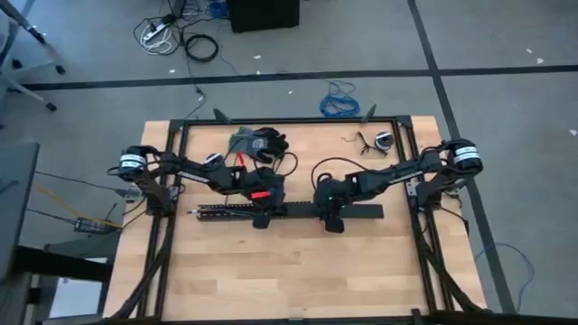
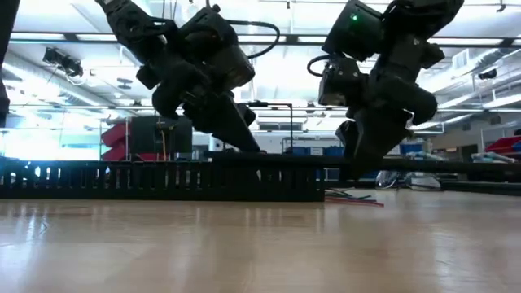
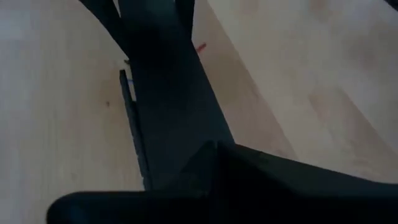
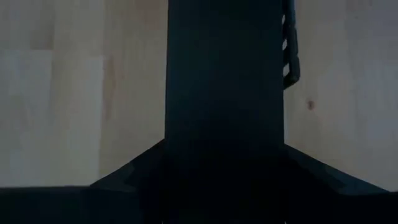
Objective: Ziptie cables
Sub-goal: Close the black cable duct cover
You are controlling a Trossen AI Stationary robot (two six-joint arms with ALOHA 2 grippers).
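Sitting on the long black slotted plastic duct (image 1: 271, 211), the left end effector; the right one, on the flat black cover past its end; grip width can't tell. Thin coloured cables (image 2: 352, 198) lie on the wooden bench (image 1: 289, 271).

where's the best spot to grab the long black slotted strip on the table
Probably at a free end of the strip, coming straight down from above: it lies flat on the table, narrow enough to pinch across its width. Only the left gripper is over it.

Strip: long black slotted strip (image 3: 171, 118) lying on the surface.
Surface: pale wood (image 3: 56, 112).
Marker: small red fleck (image 3: 201, 46) beside the strip.
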